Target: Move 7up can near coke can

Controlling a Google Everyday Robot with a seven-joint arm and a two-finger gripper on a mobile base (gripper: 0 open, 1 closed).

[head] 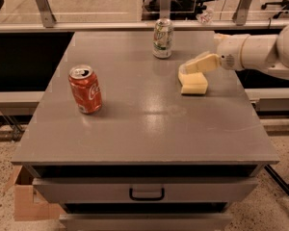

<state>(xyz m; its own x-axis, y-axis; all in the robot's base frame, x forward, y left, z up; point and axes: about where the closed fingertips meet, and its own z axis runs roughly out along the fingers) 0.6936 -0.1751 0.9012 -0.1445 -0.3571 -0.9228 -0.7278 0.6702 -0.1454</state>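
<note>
The 7up can [163, 38], silver-white with a green logo, stands upright near the far edge of the grey table [144, 129]. The coke can [85, 89], red with white script, stands upright at the table's left side, well apart from the 7up can. My gripper [195, 65] reaches in from the right on a white arm [260, 49]. It hovers over the table's right part, to the right of and a little nearer than the 7up can, holding nothing that I can see.
A yellow sponge [193, 83] lies on the table just under the gripper. A drawer with a dark handle [147, 194] is below the table front. A cardboard box [26, 201] sits on the floor at lower left. A railing runs behind the table.
</note>
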